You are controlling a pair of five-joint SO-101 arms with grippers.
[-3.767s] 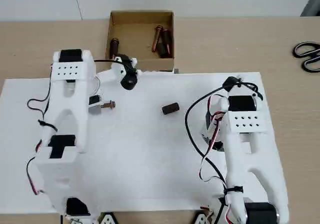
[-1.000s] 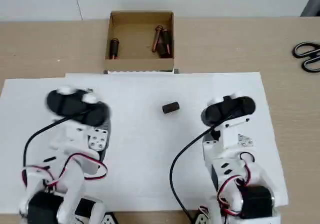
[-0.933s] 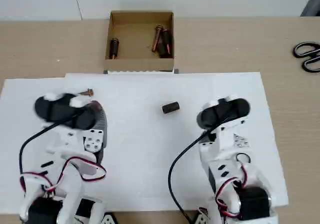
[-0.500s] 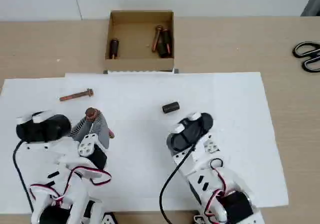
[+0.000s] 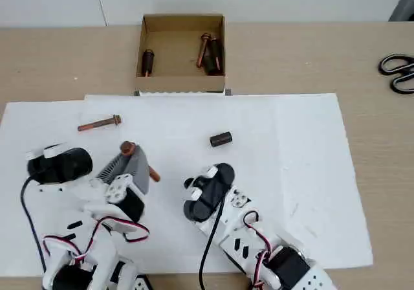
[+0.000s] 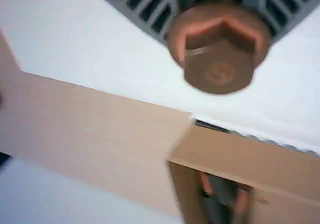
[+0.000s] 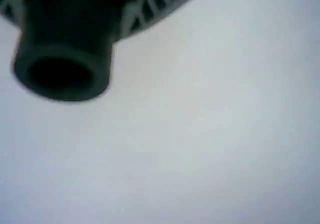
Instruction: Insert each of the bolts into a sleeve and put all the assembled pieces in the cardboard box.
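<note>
My left gripper [image 5: 132, 159] is low at the front left, shut on a copper bolt [image 5: 129, 149] that stands slanted with its hex head [image 6: 217, 54] uppermost. In the right wrist view my right gripper [image 7: 70, 4] is shut on a black sleeve [image 7: 62, 59], whose open bore faces the camera over white paper. The right arm [image 5: 207, 193] sits at the front centre. A second bolt [image 5: 99, 123] lies loose on the paper at the left. A second black sleeve [image 5: 221, 138] lies near the middle. The cardboard box [image 5: 183, 83] at the back holds assembled pieces [image 5: 210, 50].
White paper [image 5: 291, 141] covers the work area on a wooden table. Scissors [image 5: 398, 70] lie at the far right edge. The box wall [image 6: 240, 156] shows beyond the paper's edge in the left wrist view.
Both arms have drawn back to the table's front. The right arm swung leftward toward the centre. The left gripper, still holding its bolt, shifted slightly right.
</note>
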